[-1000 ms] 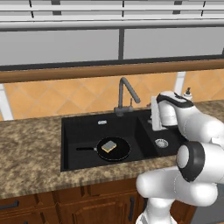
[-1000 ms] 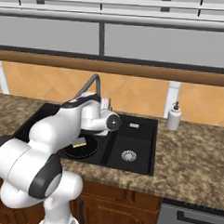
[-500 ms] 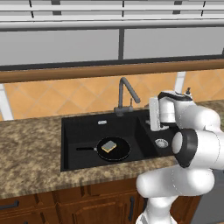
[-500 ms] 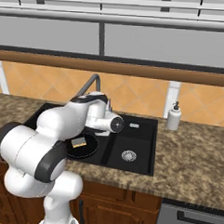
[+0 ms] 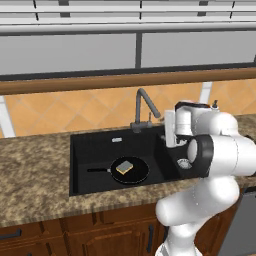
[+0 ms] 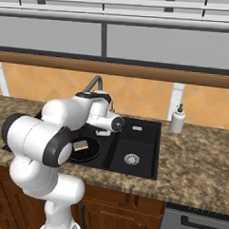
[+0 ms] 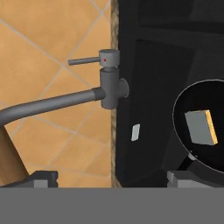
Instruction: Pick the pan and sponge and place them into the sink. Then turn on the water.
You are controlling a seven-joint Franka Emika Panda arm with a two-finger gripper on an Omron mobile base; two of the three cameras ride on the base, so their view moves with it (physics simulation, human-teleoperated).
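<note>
The black pan (image 5: pixel 140 173) lies in the large basin of the black sink (image 5: pixel 95 145), its handle pointing left. The sponge (image 5: pixel 124 167) rests inside the pan, yellow side showing. My gripper (image 5: pixel 169 144) hangs open over the divider between the basins, just right of the dark grey faucet (image 5: pixel 142 107). The hand view looks at the faucet (image 7: pixel 109 85) and its lever (image 7: pixel 85 61), with the pan (image 7: pixel 192 103) and sponge (image 7: pixel 200 127) at the right. My gripper (image 7: pixel 117 178) holds nothing. No water stream falls from the spout.
A white soap bottle (image 6: pixel 177 120) stands on the granite counter (image 6: pixel 194 163) right of the sink. The smaller basin has a round silver drain (image 6: pixel 131 158). An orange tiled wall (image 6: pixel 136 96) rises behind the faucet, under a wooden ledge.
My hand has shifted a little left toward the faucet and the elbow has swung round. Pan and sponge have stayed in the basin.
</note>
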